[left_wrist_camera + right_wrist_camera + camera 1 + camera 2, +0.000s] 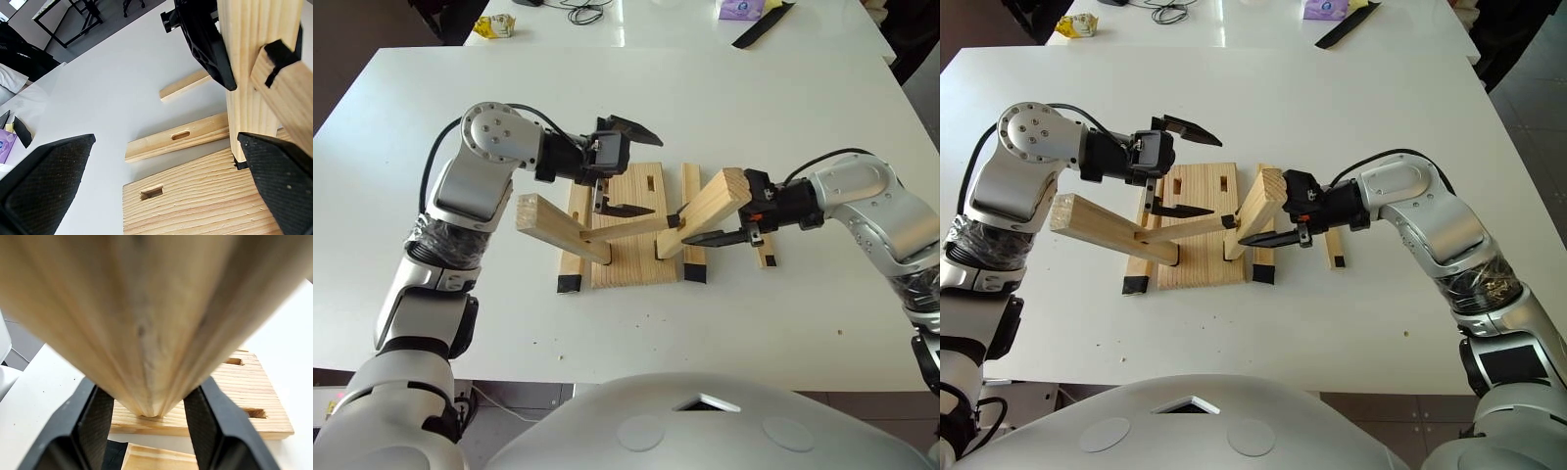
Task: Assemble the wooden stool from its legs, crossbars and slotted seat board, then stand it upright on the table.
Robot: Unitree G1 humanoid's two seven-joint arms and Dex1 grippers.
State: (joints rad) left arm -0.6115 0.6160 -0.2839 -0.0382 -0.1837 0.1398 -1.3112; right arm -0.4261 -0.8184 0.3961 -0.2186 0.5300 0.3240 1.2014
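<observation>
White table (783, 117), seat board (631, 264) flat at its middle, slots facing up. Two legs joined by a crossbar (626, 228) stand tilted on the board: left leg (548, 223) leaning out left, right leg (720, 196) leaning right.

Right tool (683, 229) clenched on the right leg, well above the board. Left tool (656, 176) released, fingers spread wide, over the board's far half just above the crossbar (touching nothing that I can see).

Spare leg (691, 186) flat just right of the board; thin bar (765, 257) farther right; another leg (572, 266) along the board's left edge.

Far edge: yellow packet (494, 26), purple pack (739, 8), print too small to read.
</observation>
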